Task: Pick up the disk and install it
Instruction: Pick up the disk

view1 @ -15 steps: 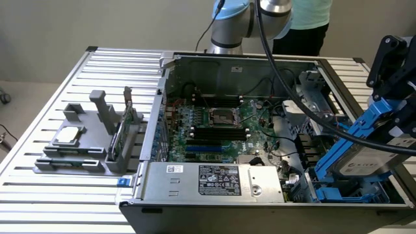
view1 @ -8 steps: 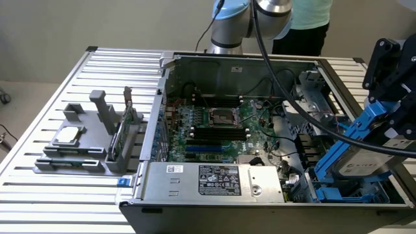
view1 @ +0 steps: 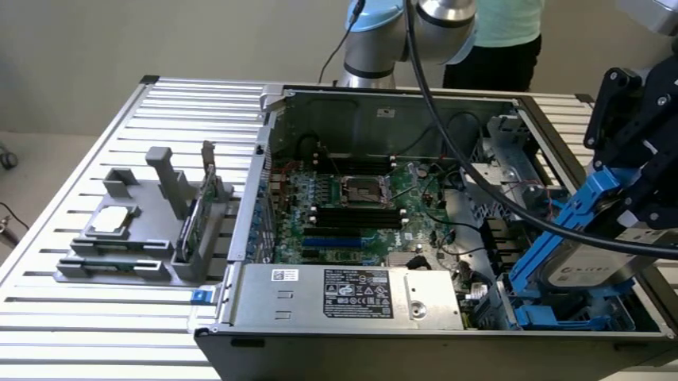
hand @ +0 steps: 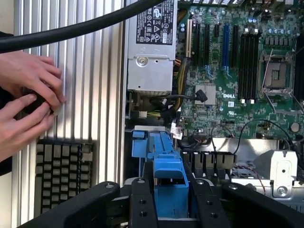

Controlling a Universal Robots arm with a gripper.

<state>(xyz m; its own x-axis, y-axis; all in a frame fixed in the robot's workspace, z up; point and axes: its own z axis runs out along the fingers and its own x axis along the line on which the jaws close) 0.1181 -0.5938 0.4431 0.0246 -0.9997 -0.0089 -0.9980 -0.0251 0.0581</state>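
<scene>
Blue-framed, the disk [view1: 589, 268] is gripped by the closed jaws in the exterior view. It is held tilted above the blue bay [view1: 551, 316] at the right end of the open case [view1: 371, 111]. A motherboard [view1: 355, 208] and a power supply [view1: 350, 294] are housed in the case. On the table [view1: 63, 333], a grey rack [view1: 117, 266] holds a chip [view1: 111, 221] and a card [view1: 206, 208].

In the wrist view, the disk [hand: 168, 183] is clamped between the jaws over the case. A person's hands [hand: 31, 78] are seen near a keyboard [hand: 61, 171].
</scene>
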